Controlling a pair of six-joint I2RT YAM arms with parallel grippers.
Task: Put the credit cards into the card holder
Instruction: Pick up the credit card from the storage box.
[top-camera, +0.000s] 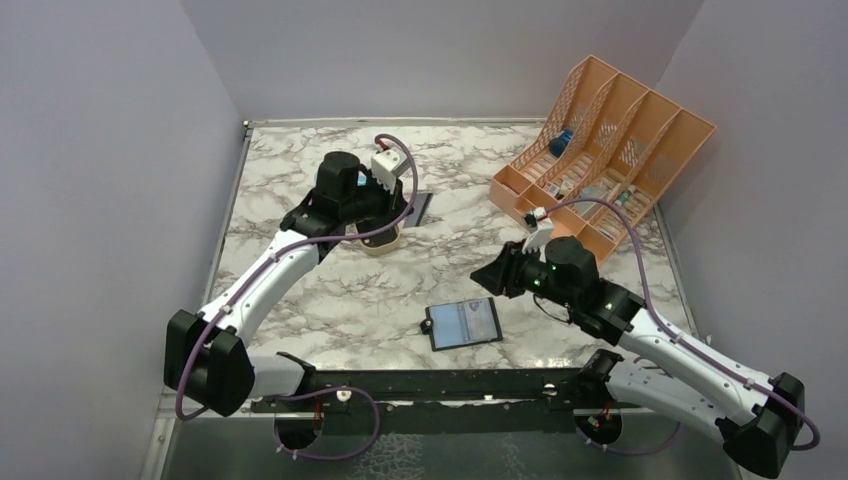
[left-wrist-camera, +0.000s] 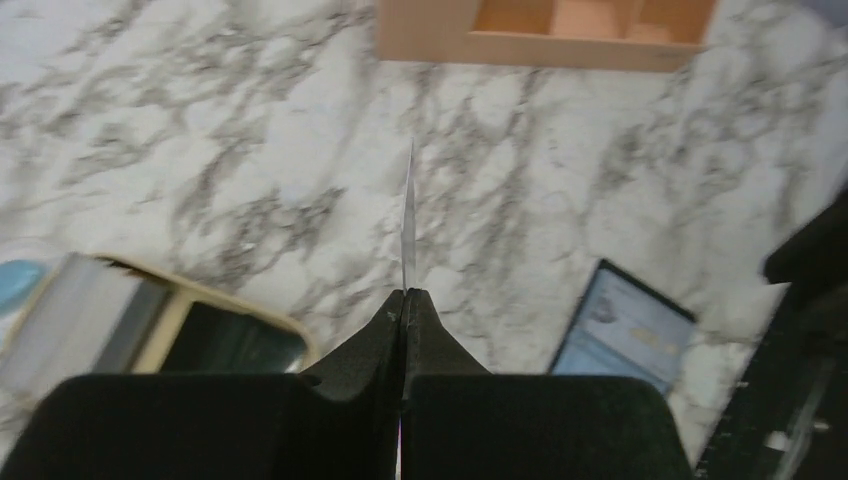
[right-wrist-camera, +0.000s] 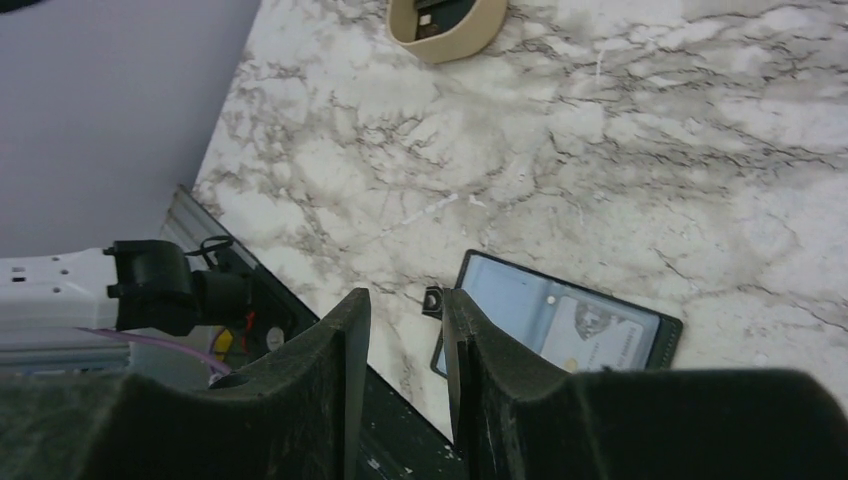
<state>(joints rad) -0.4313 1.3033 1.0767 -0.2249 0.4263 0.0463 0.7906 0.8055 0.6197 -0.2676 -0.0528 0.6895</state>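
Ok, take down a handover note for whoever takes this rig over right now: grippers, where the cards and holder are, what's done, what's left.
Left gripper: shut on one credit card, held edge-on in the air beside the gold tin.
Right gripper: open and empty, hovering over the card holder.
Card holder: lying open, near the arms' bases.
Done: another card seems to sit in a slot already.
Left: bring the held card over and slot it. Whether the tin holds more cards cannot be seen.

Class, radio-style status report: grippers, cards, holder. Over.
Left gripper shut on a credit card, held edge-on. Right gripper open, empty, near the card holder. Holder lies open, inner faces up, unobstructed.
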